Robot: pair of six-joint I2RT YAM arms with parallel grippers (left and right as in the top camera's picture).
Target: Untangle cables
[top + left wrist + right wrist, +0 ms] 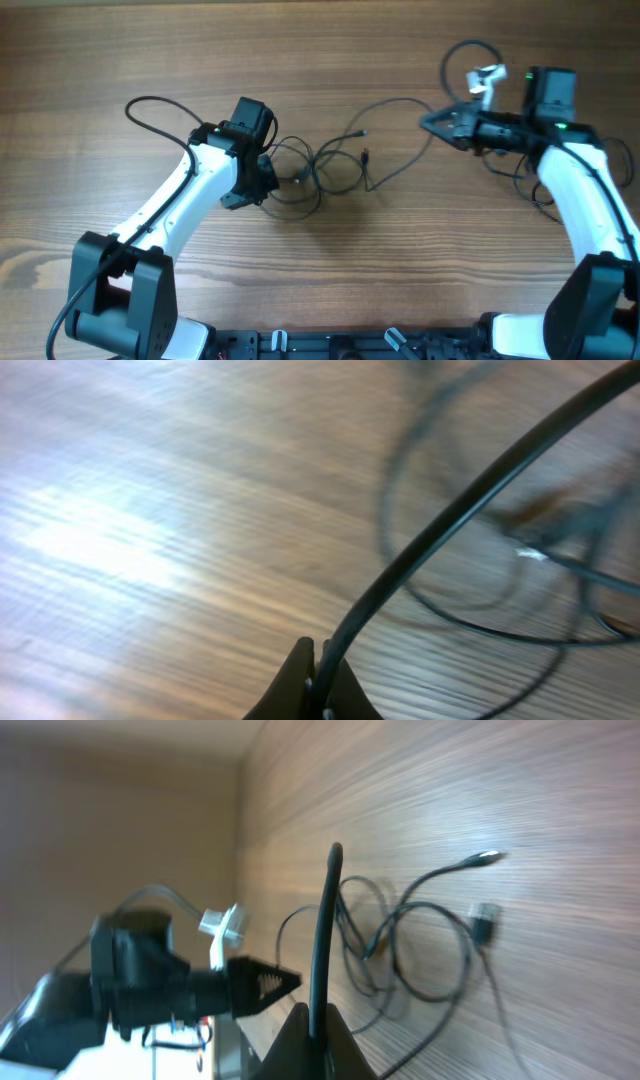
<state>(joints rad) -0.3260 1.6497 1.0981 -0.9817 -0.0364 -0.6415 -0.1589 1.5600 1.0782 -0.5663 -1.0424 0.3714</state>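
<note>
Black cables (318, 165) are lying looped together at the middle of the table (330, 290) while we are clamping one strand in the left gripper (268, 182) and another in the right gripper (432, 122), so we are judging the untangling barely begun.

The cables (318, 165) clutter the table (400, 270) centre; its near half lies open.

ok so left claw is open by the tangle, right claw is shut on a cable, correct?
Not quite: the left claw is shut, not open. The left wrist view shows it pinching a black cable. The rest holds: it sits by the tangle, and the right claw is shut on a cable.
</note>
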